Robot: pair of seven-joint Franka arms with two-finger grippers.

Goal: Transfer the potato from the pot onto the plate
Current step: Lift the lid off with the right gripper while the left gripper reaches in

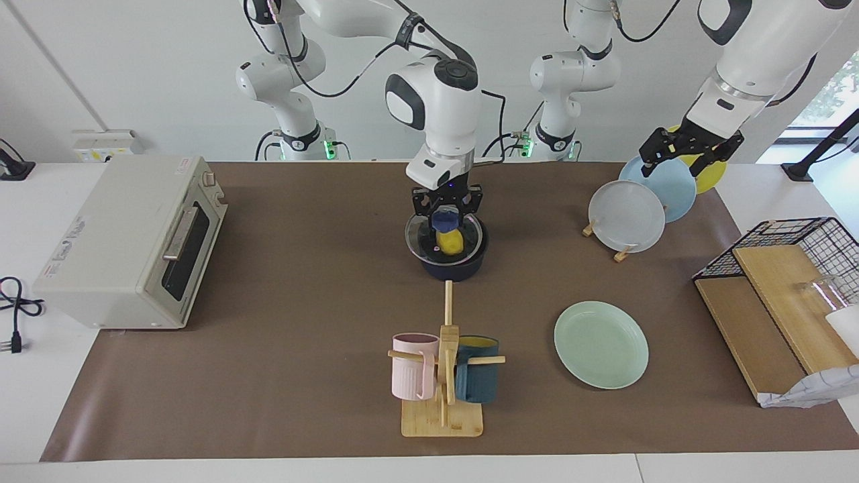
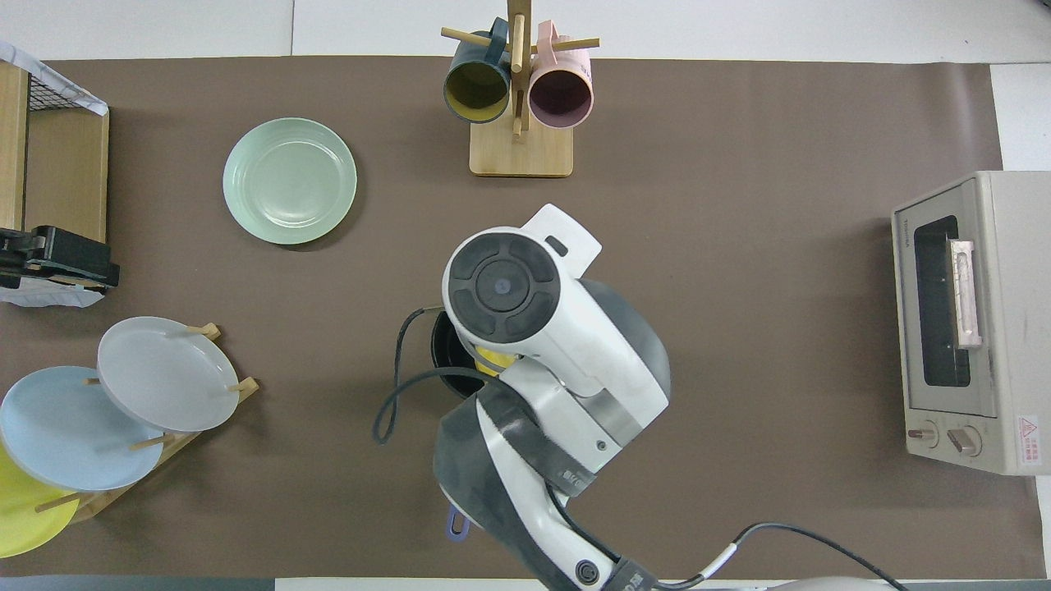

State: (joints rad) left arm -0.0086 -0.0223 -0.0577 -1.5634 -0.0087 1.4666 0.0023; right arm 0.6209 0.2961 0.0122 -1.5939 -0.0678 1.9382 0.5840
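The dark navy pot [image 1: 453, 267] stands mid-table, nearer to the robots than the mug tree. The yellow potato [image 1: 451, 242] lies inside it. My right gripper [image 1: 446, 216] is down over the pot, its fingers closed on the blue knob of a glass lid [image 1: 417, 239] that sits tilted over the pot. From above, the right arm hides most of the pot [image 2: 444, 355]; only a sliver of potato [image 2: 491, 359] shows. The mint green plate [image 1: 600, 344] [image 2: 289, 180] lies bare, toward the left arm's end. My left gripper [image 1: 678, 166] [image 2: 10, 264] waits open, above the plate rack.
A toaster oven [image 1: 134, 241] [image 2: 961, 312] stands at the right arm's end. A wooden mug tree [image 1: 443, 376] [image 2: 517, 90] holds a pink and a dark blue mug. A rack [image 1: 627, 215] holds grey-white, light blue and yellow plates. A wire basket with wooden boards [image 1: 772, 295] is beside it.
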